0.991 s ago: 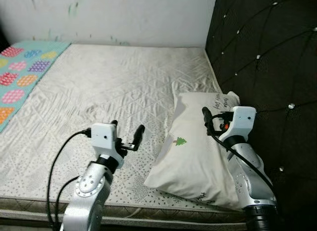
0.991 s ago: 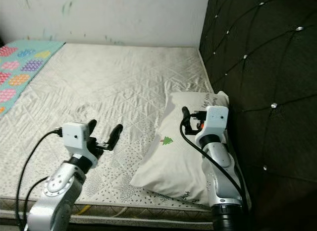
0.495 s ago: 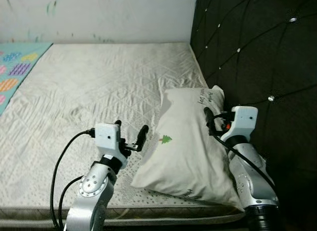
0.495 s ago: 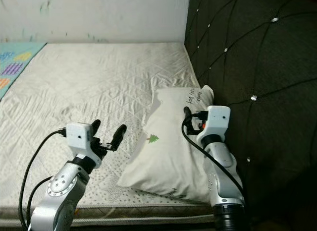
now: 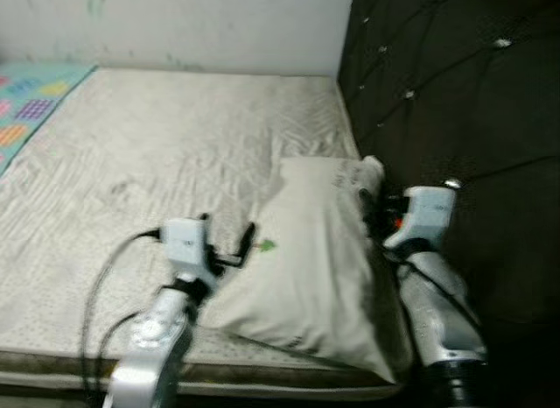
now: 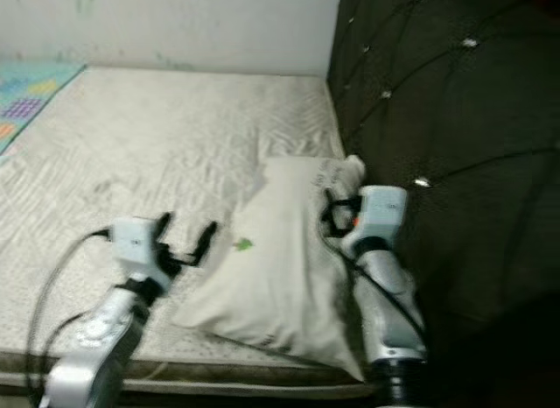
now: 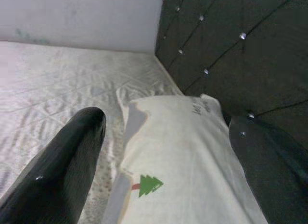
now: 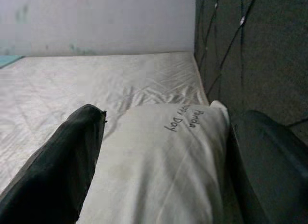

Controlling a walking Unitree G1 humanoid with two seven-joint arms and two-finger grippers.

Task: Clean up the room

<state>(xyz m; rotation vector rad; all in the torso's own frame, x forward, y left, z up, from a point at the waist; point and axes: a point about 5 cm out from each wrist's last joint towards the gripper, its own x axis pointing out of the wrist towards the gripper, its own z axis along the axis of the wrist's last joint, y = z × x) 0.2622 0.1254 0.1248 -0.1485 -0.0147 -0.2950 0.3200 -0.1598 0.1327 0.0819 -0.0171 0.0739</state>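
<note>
Left gripper hangs with its fingers spread, the white pillow just ahead of its tips on the mattress. Right gripper, likewise spread, is at the pillow's right edge beside the dark headboard. To straighten the pillow well, both should probably close on opposite edges together, lifting evenly.

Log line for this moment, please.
pillow on mattress beside headboard | left gripper open at its left edge | right gripper open at its right edge | no grasp
</note>
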